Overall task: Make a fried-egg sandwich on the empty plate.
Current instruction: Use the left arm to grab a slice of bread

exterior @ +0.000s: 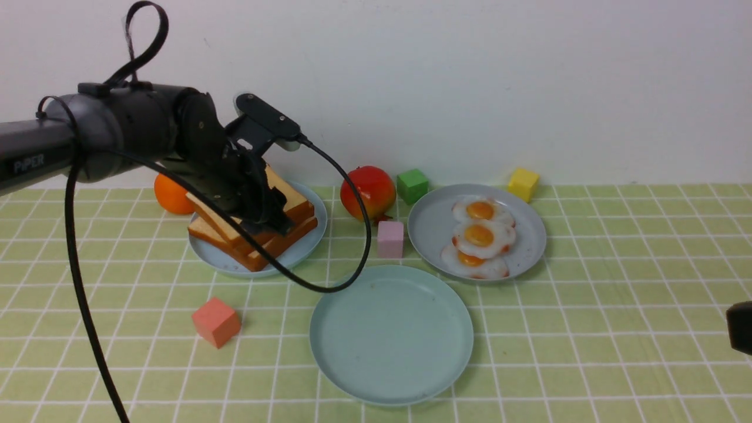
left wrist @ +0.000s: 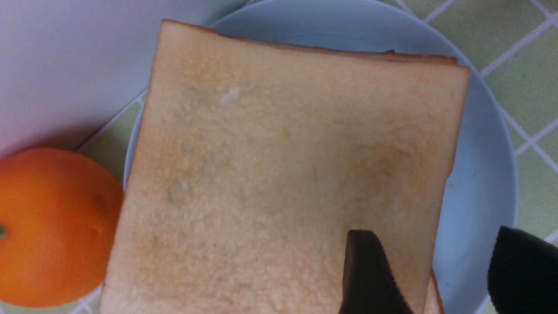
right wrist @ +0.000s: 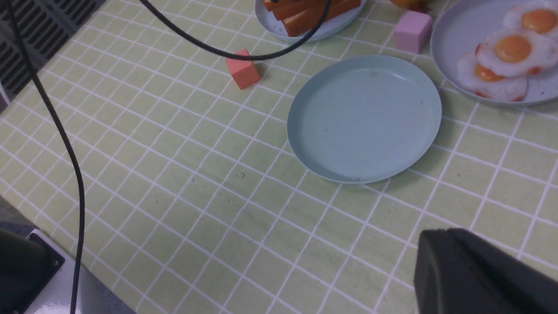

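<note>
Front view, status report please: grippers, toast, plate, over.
Left gripper open, astride edge of top toast slice. Right gripper shut, holding nothing. Mint plate bare; eggs on grey plate. Cable droops near mint plate's far rim.

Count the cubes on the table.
4: green cube right of the red fruit, yellow cube behind the egg plate, pink cube just left of that plate, salmon cube left of the mint plate. The left arm may hide more.

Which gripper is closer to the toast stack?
Left. The left gripper hangs open right over the toast stack; the right gripper sits far away, low on the right side.
</note>
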You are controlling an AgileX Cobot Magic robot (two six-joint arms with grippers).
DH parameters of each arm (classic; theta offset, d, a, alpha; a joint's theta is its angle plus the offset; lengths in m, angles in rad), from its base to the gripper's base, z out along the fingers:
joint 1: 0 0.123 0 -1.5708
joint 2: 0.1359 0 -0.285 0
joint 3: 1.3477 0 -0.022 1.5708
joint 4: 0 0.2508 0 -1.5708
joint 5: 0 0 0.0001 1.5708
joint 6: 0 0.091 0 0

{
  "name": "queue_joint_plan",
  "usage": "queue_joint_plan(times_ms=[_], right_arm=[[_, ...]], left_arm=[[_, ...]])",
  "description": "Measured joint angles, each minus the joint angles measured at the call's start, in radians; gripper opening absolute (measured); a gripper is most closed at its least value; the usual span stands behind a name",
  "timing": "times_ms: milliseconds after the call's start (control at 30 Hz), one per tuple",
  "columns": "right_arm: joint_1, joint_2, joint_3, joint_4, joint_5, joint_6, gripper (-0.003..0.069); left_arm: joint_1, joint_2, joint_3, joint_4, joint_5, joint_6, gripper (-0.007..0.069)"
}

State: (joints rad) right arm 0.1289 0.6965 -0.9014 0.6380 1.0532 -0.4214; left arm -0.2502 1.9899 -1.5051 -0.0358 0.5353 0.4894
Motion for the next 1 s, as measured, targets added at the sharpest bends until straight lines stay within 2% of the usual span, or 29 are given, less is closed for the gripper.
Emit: queue_joint_plan(times_ms=[367, 533, 667, 767, 1000], right_arm=[[0.0, 0.0, 0.0, 0.002, -0.003, 0.0, 0.0037], [0.0, 0.0, 0.0, 0.003, 0.007, 0.0, 0.0041], [0.0, 0.0, 0.0, 0.007, 0.024, 0.0, 0.0046], [0.0, 0.0, 0.0, 0.01, 0.025, 0.0, 0.0048], [0.0, 0.0, 0.0, 0.017, 0.028, 0.0, 0.0055]], left_arm=[[0.0, 0.05, -0.009, 0.021, -0.022, 0.017, 0.0375], [0.0, 0.057, -0.011, 0.036, -0.027, 0.019, 0.0286], [0.001, 0.057, -0.014, 0.036, -0.027, 0.024, 0.0123], [0.001, 0.055, -0.014, 0.036, -0.027, 0.024, 0.0066], [0.001, 0.034, -0.014, 0.036, -0.008, 0.024, 0.0064]])
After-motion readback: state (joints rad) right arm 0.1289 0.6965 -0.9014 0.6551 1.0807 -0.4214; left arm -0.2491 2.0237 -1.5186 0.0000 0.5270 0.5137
